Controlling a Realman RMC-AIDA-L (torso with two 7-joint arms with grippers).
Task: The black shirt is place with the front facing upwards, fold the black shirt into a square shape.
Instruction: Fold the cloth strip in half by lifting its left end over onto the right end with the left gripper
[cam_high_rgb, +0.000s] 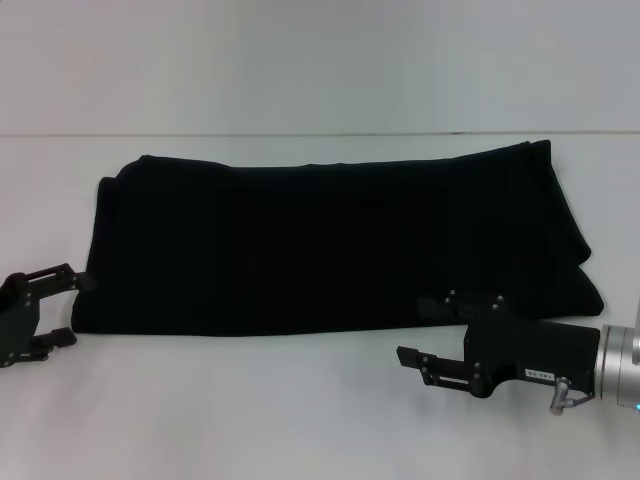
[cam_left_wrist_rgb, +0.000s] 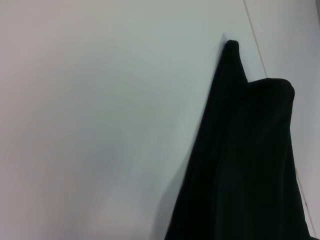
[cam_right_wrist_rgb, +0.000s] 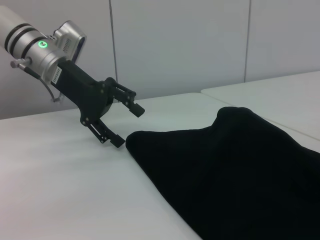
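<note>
I see the white counter (cam_high_rgb: 300, 410) spread across my whole view, with a seam line running along its far side. On it lies the black shirt (cam_high_rgb: 330, 245), folded into a long band stretching side to side, plain black on top. My right end effector (cam_high_rgb: 420, 330) sits at the shirt's near edge toward the right, fingers spread wide, one over the hem, gripping nothing. My left end effector (cam_high_rgb: 62, 308) rests just beside the shirt's near left corner, fingers also wide apart and empty.
</note>
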